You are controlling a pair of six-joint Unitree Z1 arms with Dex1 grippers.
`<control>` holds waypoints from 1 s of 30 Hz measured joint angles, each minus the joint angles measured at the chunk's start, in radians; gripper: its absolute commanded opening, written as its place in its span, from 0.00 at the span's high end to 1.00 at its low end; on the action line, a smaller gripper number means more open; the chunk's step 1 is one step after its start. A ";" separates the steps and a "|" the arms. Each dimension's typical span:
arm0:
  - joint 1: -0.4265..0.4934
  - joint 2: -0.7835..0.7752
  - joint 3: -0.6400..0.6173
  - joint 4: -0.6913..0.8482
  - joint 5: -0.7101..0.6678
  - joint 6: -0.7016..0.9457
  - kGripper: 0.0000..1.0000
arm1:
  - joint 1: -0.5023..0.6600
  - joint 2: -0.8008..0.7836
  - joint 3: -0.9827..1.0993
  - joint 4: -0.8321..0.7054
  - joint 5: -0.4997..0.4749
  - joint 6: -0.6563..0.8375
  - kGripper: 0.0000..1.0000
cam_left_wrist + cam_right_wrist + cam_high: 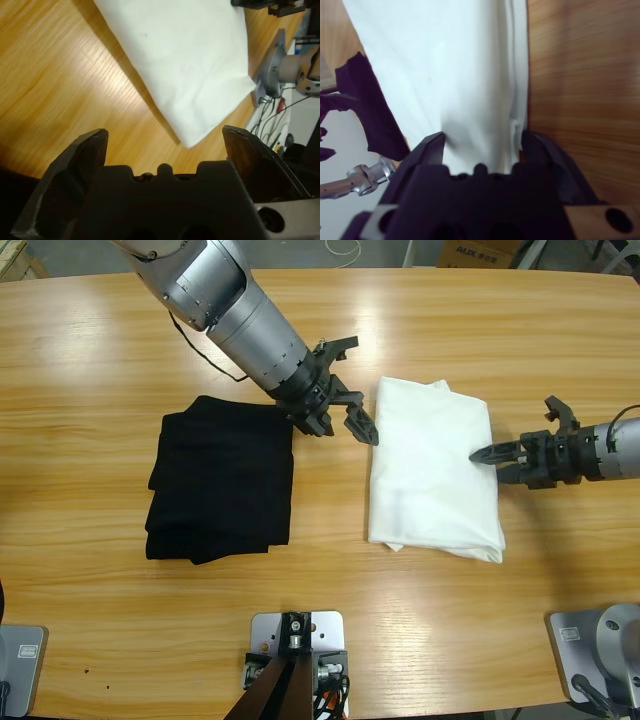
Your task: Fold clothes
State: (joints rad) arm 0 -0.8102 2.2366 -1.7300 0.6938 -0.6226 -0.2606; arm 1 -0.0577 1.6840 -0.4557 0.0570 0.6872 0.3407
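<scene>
Looks basically done: the white T-shirt (433, 468) lies folded into a rectangle on the table (100, 360), left pincer (350, 412) released beside it, right pincer (497, 455) spread over its edge, gripping nothing.

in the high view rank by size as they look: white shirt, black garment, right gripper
Black garment and white shirt look about alike, so I won't rank those two. Right gripper is clearly smallest.
</scene>
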 measured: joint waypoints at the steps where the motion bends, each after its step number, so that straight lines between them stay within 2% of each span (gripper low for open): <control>1: 0.000 0.000 0.000 0.001 0.000 0.000 0.11 | 0.002 0.002 0.000 0.000 0.001 0.002 0.37; 13: -0.023 0.061 -0.027 0.003 0.000 -0.020 0.12 | 0.008 0.011 0.000 -0.008 0.010 0.004 0.37; 18: -0.046 0.077 -0.102 0.058 0.022 -0.028 0.08 | 0.008 0.012 0.000 -0.009 0.010 0.004 0.37; 22: -0.062 0.115 -0.211 0.188 0.088 -0.039 0.06 | 0.008 0.012 0.000 -0.010 0.010 0.004 0.37; 23: -0.068 0.123 -0.237 0.223 0.112 -0.055 0.12 | 0.008 0.012 0.001 -0.012 0.010 0.004 0.37; 25: -0.077 0.139 -0.277 0.268 0.150 -0.112 0.38 | 0.008 0.012 0.003 -0.015 0.010 0.004 0.37; 27: -0.085 0.163 -0.319 0.292 0.169 -0.196 0.45 | 0.008 0.012 0.005 -0.019 0.010 0.004 0.37; 29: -0.088 0.189 -0.372 0.303 0.175 -0.257 0.64 | 0.008 0.011 0.007 -0.025 0.010 0.004 0.37; 30: -0.089 0.202 -0.397 0.306 0.174 -0.273 0.64 | 0.009 0.011 0.008 -0.028 0.010 0.004 0.37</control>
State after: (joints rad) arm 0 -0.8993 2.4382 -2.1265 0.9994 -0.4481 -0.5331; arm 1 -0.0488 1.6951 -0.4473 0.0285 0.6968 0.3448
